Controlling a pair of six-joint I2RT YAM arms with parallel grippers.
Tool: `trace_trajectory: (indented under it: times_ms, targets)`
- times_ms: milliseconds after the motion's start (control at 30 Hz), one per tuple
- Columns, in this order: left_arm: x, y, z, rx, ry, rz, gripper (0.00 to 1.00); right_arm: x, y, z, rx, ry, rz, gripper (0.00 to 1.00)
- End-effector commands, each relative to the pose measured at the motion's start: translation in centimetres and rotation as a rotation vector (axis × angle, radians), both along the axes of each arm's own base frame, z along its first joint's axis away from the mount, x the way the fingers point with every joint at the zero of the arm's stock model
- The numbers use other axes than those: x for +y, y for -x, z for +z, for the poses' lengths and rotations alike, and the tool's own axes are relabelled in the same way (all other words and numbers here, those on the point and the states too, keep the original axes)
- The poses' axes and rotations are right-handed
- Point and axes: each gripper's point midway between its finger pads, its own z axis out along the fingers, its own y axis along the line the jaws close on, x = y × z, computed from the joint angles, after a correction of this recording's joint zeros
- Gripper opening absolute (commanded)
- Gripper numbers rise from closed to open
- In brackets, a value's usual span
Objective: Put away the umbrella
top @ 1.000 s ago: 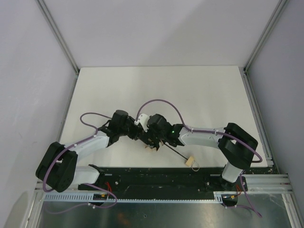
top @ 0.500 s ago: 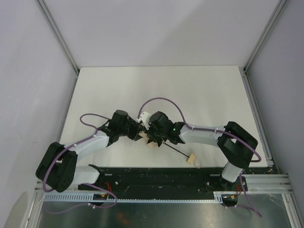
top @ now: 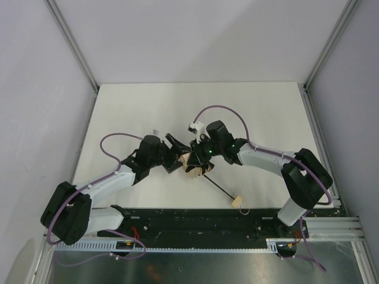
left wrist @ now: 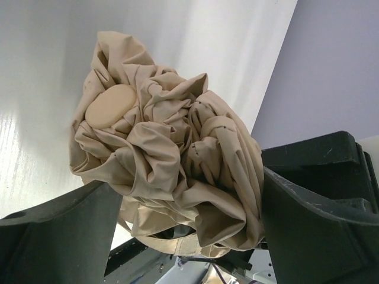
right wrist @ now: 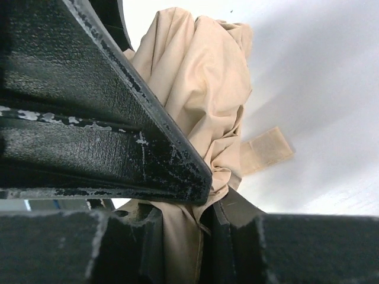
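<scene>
surface: white table (top: 254,112) | on it: umbrella (top: 194,168) (handle near front edge)

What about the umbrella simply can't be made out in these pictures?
- Top view: part of the umbrella, under the right gripper; its folds are too small.
- Left wrist view: shaft and handle, hidden behind the bunched fabric.
- Right wrist view: much of the fabric, blocked by the left gripper's finger.

**Top view:** the canopy of the umbrella (top: 192,170) lies largely hidden under the right gripper (top: 200,161), whose fingertips cannot be made out. **Right wrist view:** a near finger (right wrist: 89,118) covers the fabric's left side.
</scene>
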Motion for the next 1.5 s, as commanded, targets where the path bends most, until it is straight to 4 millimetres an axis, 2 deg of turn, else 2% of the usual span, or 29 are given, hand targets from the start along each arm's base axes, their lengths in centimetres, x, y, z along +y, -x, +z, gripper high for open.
trace_trajectory:
  times_ms: [0,233,433,533,600,700,733,833,967,1000,1067,1200,1267,1333,1467]
  targets:
    - [-1.0,-0.1,-0.2,-0.045,-0.034,-0.064,0.90,3.4,1.9,9.0,0.004,-0.327,0.153,0.00]
    - [-1.1,-0.9,-0.9,-0.036,-0.045,-0.041,0.84,3.6,4.5,11.7,0.044,-0.402,0.245,0.00]
    - [-0.1,-0.5,-0.7,-0.029,-0.016,0.024,0.91,3.3,4.5,12.1,0.013,-0.379,0.143,0.00]
    - [0.3,-0.5,-0.8,-0.017,-0.010,0.058,0.97,3.7,4.7,12.3,-0.007,-0.372,0.089,0.00]
    - [0.5,-0.6,-1.0,-0.013,-0.014,0.073,0.98,4.1,5.0,12.7,-0.025,-0.377,0.065,0.00]
    - [-0.1,-1.0,-0.3,-0.038,-0.011,0.056,0.89,4.8,5.8,12.7,-0.011,-0.387,0.082,0.00]
    - [-0.3,-1.2,0.2,-0.052,-0.008,0.047,0.84,5.0,5.9,12.4,-0.004,-0.382,0.086,0.00]
    - [-0.8,-1.6,1.6,-0.103,0.002,0.029,0.58,5.0,5.6,11.3,0.022,-0.362,0.088,0.00]
    - [-0.7,-1.5,2.4,-0.132,0.024,0.032,0.22,4.5,5.0,10.9,0.024,-0.341,0.077,0.01]
    - [-0.7,-1.4,2.5,-0.133,0.032,0.034,0.15,4.4,4.7,10.9,0.030,-0.335,0.071,0.08]
    - [-0.7,-1.3,2.8,-0.141,0.044,0.040,0.04,4.1,4.2,10.7,0.049,-0.318,0.048,0.30]
    - [-0.3,-1.7,3.9,-0.192,0.067,0.068,0.00,3.1,3.6,10.7,0.106,-0.296,-0.037,0.74]
    - [-0.2,-2.0,4.6,-0.219,0.095,0.085,0.00,2.4,3.6,11.3,0.140,-0.296,-0.081,0.92]
    - [-0.2,-2.1,5.1,-0.228,0.119,0.093,0.00,1.7,3.6,12.0,0.146,-0.298,-0.114,0.97]
    - [-0.2,-2.3,6.4,-0.224,0.177,0.114,0.00,-0.3,3.9,12.3,0.111,-0.245,-0.166,0.99]
